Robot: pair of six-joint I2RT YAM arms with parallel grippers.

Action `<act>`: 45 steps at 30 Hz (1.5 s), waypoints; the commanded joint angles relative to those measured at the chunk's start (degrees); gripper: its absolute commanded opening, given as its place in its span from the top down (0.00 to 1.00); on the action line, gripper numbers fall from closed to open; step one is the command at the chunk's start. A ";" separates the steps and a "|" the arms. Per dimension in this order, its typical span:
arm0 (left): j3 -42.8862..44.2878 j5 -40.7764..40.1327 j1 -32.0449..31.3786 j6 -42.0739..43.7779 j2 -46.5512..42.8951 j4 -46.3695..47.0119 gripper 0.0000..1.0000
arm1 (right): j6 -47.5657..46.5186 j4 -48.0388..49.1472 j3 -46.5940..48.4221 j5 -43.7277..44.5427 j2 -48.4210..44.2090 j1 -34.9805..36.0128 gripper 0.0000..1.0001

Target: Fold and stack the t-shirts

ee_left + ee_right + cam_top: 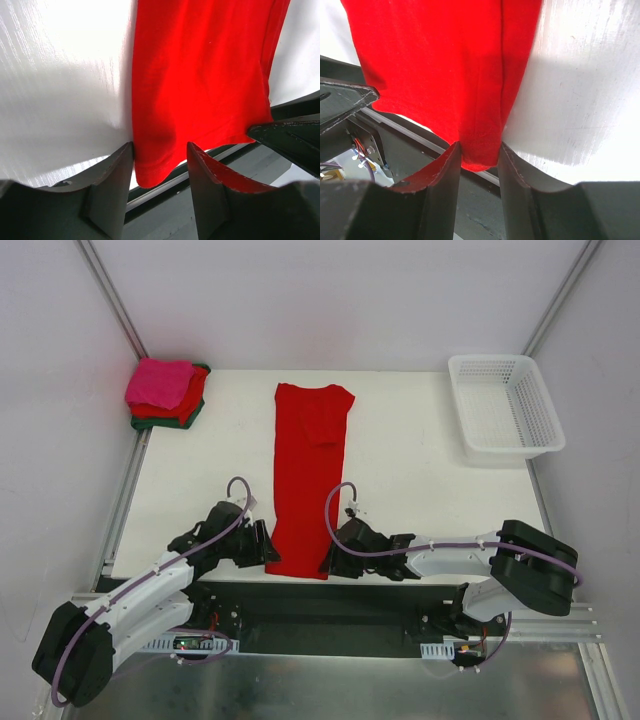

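The bright red t-shirt (305, 480), where does it lie? — Ana

On the table (420, 490), well to the left of the white basket (490, 360). It is folded to a long narrow strip that runs from the far side toward the arms. One sleeve lies turned in on top at the far end, and the near hem reaches the edge of the table. — Ivo

And the other shirts? — Ana

They are much farther from the basket, in the far left corner, as a small pile of folded shirts. The hot pink t-shirt (160, 382) is on top, a red t-shirt (190, 400) is under it, and a dark green t-shirt (188, 420) is at the bottom. — Ivo

What about the right gripper (479, 145)? — Ana

It is at the near corner of the hem on the basket's side. Its jaws are narrow, and the cloth is bunched between them and touches both fingers, but it does not yet grip the bright red t-shirt. — Ivo

And the left gripper (160, 145)? — Ana

It is at the other near corner, the one away from the basket. The jaws stand about half wide, with the corner of the cloth between them, flat and not bunched. The cloth meets both fingers, but whether they press it I cannot tell. — Ivo
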 commanded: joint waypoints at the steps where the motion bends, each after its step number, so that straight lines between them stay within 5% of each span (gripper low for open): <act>1: -1.64 -1.47 -1.05 -0.82 -0.07 -2.78 0.54 | 0.23 -3.05 -0.90 1.10 1.45 0.30 0.63; 8: -1.47 -2.00 -1.23 -1.08 0.02 -2.87 0.59 | 0.23 -2.88 -0.46 0.49 2.16 0.39 0.77; 13: -1.38 -2.00 -1.40 -0.99 0.45 -2.96 0.89 | 0.14 -2.88 -0.37 0.05 2.60 0.30 0.86; 18: -1.38 -2.35 -1.40 -1.26 0.19 -2.87 1.00 | -0.21 -3.14 0.50 -0.30 3.21 0.30 0.92; 20: -1.38 -2.35 -1.49 -1.43 0.02 -2.87 1.00 | -0.82 -3.75 0.77 -0.39 3.21 0.48 0.98; 45: 16.37 -4.63 -1.67 1.12 -2.01 -13.68 1.00 | -8.38 -30.99 16.94 12.00 -6.01 4.43 0.99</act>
